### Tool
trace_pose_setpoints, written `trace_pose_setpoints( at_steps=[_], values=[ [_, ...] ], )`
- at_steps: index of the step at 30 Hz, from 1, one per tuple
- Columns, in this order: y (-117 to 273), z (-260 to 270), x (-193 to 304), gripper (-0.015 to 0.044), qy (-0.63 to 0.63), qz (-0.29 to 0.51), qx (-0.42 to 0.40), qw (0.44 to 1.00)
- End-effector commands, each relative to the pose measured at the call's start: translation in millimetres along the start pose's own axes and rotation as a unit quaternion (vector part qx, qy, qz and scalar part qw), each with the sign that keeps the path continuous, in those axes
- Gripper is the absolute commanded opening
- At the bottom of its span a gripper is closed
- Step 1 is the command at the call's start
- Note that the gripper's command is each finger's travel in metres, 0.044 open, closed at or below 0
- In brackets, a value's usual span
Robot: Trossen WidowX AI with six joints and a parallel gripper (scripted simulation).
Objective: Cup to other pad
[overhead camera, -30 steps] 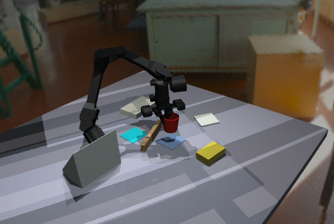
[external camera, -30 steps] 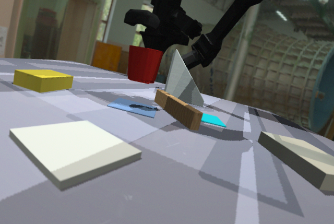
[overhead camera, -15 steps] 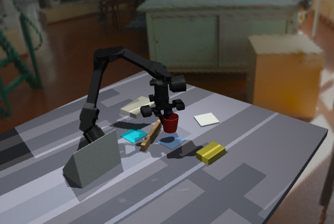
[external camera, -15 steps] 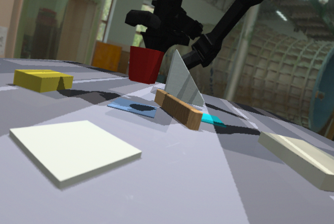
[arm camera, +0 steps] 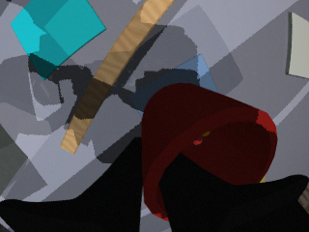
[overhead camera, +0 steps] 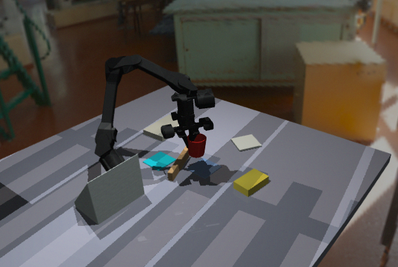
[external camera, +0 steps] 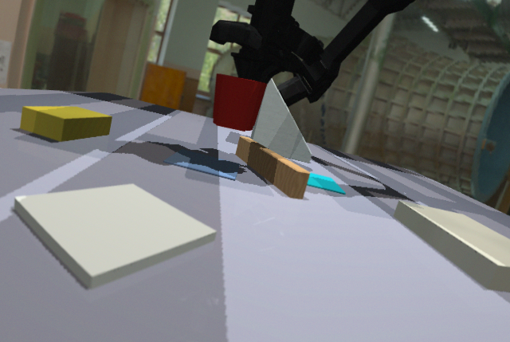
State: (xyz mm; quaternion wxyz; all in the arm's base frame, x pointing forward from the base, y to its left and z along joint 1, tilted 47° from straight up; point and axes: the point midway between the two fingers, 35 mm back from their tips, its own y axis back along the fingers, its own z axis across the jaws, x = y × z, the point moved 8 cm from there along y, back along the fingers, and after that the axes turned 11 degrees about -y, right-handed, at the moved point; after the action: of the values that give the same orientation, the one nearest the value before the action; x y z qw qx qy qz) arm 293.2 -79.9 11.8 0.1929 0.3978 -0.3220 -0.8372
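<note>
The table runs under everything, one corner pointing to the right side of the top view and its far corner behind the arm. The black arm (overhead camera: 111,96) (external camera: 362,21) reaches over it from beside a grey wedge (overhead camera: 117,190) (external camera: 280,127), which stands toward the table's near left edge. Toward the far corner lies a thick cream slab (overhead camera: 159,129) (external camera: 457,235); a thinner white tile (overhead camera: 245,142) (external camera: 115,226) (arm camera: 299,45) lies nearer the far right edge, and a yellow block (overhead camera: 249,184) (external camera: 65,123) sits out toward the right corner.

The hand (overhead camera: 190,138) (external camera: 255,76) (arm camera: 147,143) points down, its fingers clamped on the wall of the red cup (overhead camera: 196,148) (external camera: 237,103) (arm camera: 169,116). The cup hangs below the fingertips, close to upright, above the blue pad (overhead camera: 210,164) (external camera: 202,167) (arm camera: 208,72) and off the table. Small bits of colour show inside, probably marbles, though the dark interior hides how many.

The wooden barrier (overhead camera: 177,164) (external camera: 273,165) (arm camera: 103,79) runs lengthwise between the blue pad and the cyan pad (overhead camera: 158,160) (external camera: 325,182) (arm camera: 72,29). The coming move turns on crossing it: the cyan pad lies beyond its long side, toward the wedge, so the cup probably wants a level, sideways carry with its base above the wood.
</note>
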Motion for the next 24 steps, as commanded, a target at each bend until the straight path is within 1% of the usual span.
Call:
trace_pose_setpoints(
  at_steps=[1, 24],
  values=[
    [0.5, 7.8, -3.9, 0.0, -0.002, -0.002, 0.001, 1.0],
    [1.9, 46.4, -22.0, 0.0, -0.002, -0.002, 0.0, 1.0]
  ],
)
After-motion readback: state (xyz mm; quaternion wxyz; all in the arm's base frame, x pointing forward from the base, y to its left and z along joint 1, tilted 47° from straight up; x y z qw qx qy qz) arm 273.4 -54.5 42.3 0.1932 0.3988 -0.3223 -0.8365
